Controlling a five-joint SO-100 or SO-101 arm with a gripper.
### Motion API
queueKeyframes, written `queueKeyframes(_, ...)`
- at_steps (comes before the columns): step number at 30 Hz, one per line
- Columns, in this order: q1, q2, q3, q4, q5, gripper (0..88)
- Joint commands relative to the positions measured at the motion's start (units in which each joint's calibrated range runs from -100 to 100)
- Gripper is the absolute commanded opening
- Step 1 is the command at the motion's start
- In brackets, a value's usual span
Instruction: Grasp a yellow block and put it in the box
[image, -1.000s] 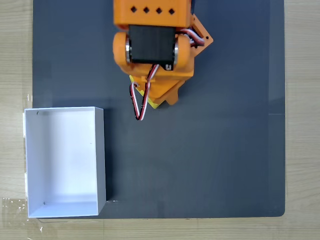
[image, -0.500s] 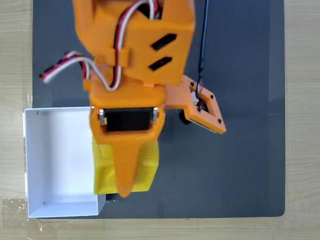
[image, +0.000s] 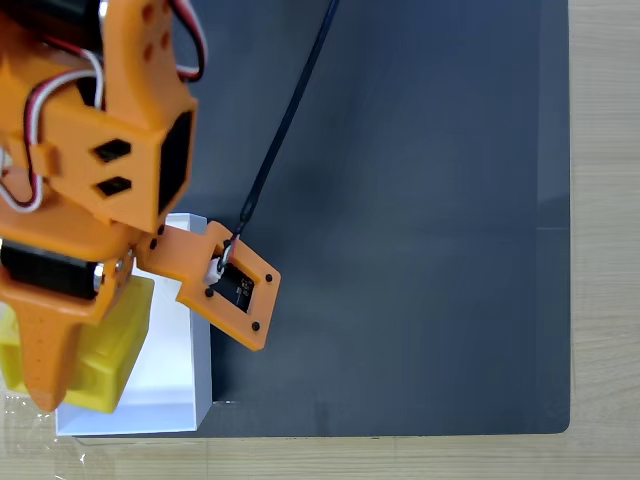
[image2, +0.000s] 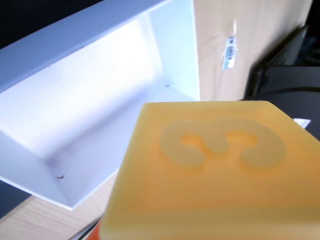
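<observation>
One block held over the box, handling notes

Hand (image: 45, 385) is clamped on the yellow block (image: 105, 345), carried above the white box (image: 200, 330) at its left side in the fixed view. Block sits partly past the box's left wall there, so not centred over the floor yet imo. Orange finger (image: 45, 350) runs down across the block, covering its left part.

Wrist view: block (image2: 215, 175) close up, smooth flat face with a raised moulded mark, box (image2: 170, 55) interior open behind it.

Handling, judged from looks:
- rigid plastic cube, prob light; won't deform under squeeze
- glossy faces = slippery-ish, so grip on two opposite flat sides, square on, not on edges/corners
- not fragile, a short drop onto the box floor should be fine; may bounce or tip
- box walls thin, likely light and easy to shove, so keep the arm off the rim

Dark mat (image: 420, 200) covers the table (image: 605, 240); camera cable (image: 290, 110) trails off the wrist.
</observation>
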Motion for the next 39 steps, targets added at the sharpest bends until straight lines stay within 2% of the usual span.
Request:
queueKeyframes(1, 0.6, 2.8, -4.5, -0.9, 0.2, 25.8)
queueKeyframes(19, 0.6, 13.8, -9.1, -0.6, 0.3, 27.0)
queueKeyframes(27, 0.6, 13.3, -8.3, -0.4, 0.3, 44.8)
queueKeyframes(39, -0.4, 8.6, -8.2, -0.4, 0.1, 45.8)
